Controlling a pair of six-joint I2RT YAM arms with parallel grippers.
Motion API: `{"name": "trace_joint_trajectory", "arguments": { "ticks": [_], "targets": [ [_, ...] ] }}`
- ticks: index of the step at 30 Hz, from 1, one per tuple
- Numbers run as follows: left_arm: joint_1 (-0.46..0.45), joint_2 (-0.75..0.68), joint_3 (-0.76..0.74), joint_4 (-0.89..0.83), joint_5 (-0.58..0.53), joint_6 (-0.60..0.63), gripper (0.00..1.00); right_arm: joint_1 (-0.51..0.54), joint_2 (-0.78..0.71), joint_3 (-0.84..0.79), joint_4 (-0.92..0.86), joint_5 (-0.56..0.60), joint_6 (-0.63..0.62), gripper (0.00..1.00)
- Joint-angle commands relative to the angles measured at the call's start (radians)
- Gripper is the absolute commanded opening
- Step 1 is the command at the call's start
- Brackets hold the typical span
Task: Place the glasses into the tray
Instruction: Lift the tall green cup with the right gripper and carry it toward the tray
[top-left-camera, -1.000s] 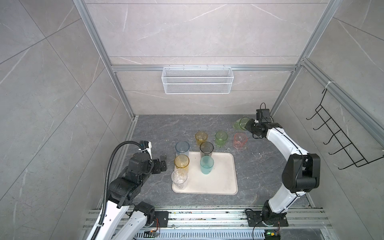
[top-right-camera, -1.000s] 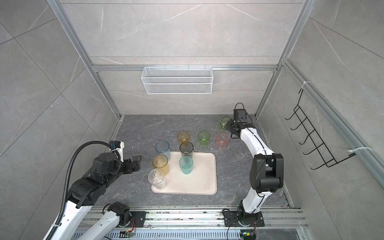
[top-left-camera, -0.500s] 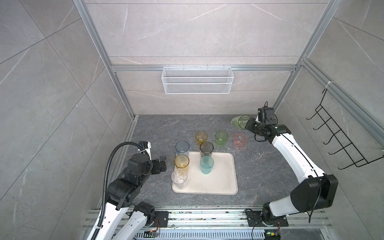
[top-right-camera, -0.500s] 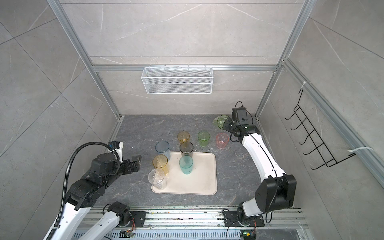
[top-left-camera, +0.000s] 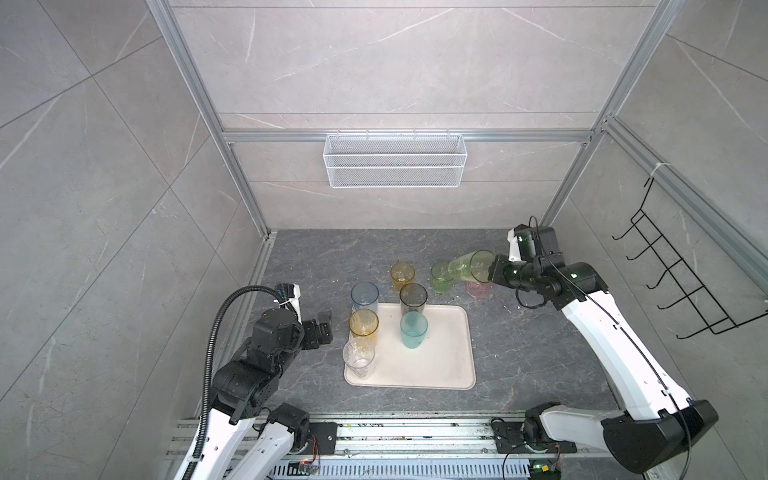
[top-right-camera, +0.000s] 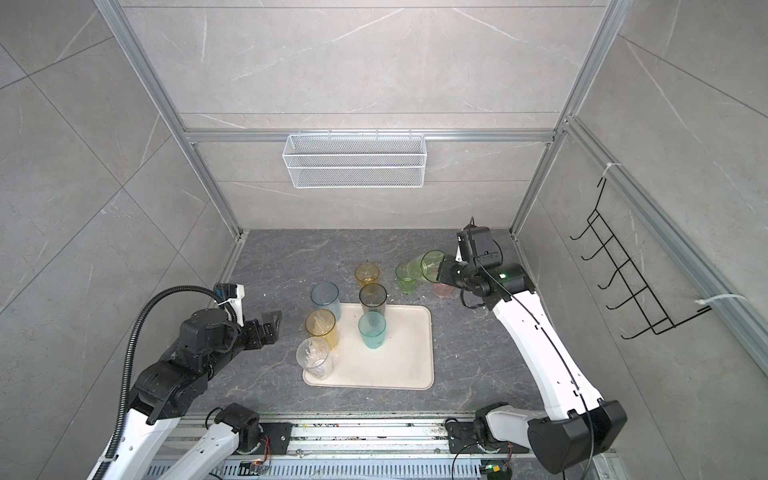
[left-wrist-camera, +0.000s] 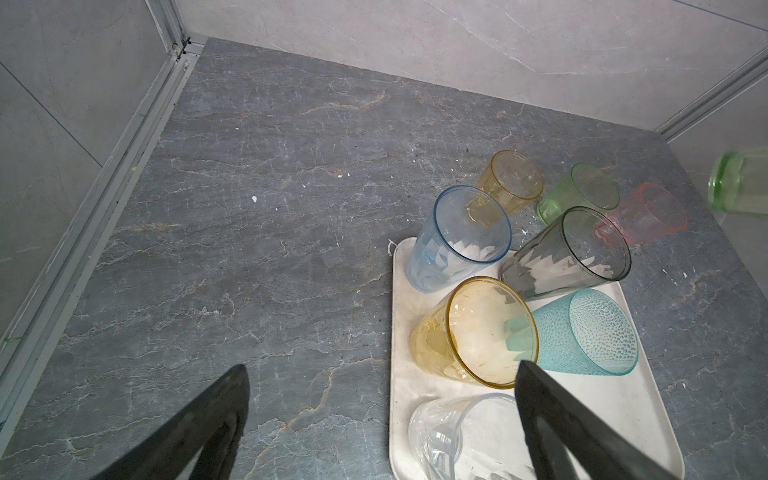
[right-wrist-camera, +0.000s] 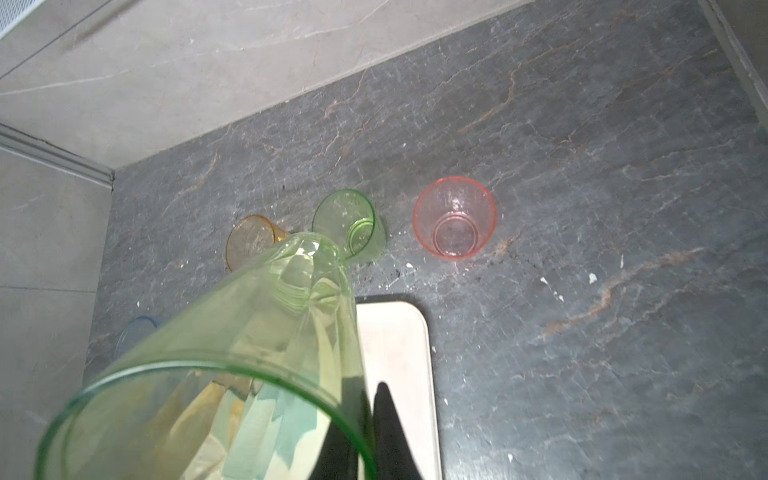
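While the right tool (top-left-camera: 496, 271) is clamped on the rim of the tall green tumbler (top-left-camera: 467, 266), which hangs tipped almost on its side above the far right corner of the tabletop (top-left-camera: 519, 353), the left tool (top-left-camera: 322, 328) stands wide open and empty near the left edge of the tray (top-left-camera: 444, 361). There are nine translucent tumblers and one cream tray. Five stand upright on the tray: blue glass (top-left-camera: 365, 296), tall amber glass (top-left-camera: 363, 326), clear glass (top-left-camera: 358, 357), grey glass (top-left-camera: 413, 300), teal glass (top-left-camera: 414, 330). Three short ones, amber (top-left-camera: 402, 275), green (top-left-camera: 440, 279) and pink (top-left-camera: 476, 289), stand on the tabletop past the tray's far edge.
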Motion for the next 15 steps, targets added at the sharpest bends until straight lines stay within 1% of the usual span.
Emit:
{"name": "trace_joint_trajectory", "arguments": {
  "ticks": [1, 6, 10, 15],
  "targets": [
    [0.006, -0.007, 0.001, 0.030, -0.006, -0.014, 1.00, 0.021, -0.048, -0.014, -0.126, -0.012, -0.052, 0.00],
    [0.006, -0.007, -0.001, 0.030, -0.004, -0.014, 1.00, 0.059, -0.114, -0.070, -0.202, -0.001, -0.062, 0.00],
    [0.006, -0.005, -0.002, 0.029, -0.005, -0.014, 1.00, 0.084, -0.133, -0.087, -0.268, 0.030, -0.070, 0.00],
    [0.006, 0.003, 0.000, 0.028, -0.007, -0.013, 1.00, 0.132, -0.166, -0.126, -0.297, 0.034, -0.056, 0.00]
  ]
}}
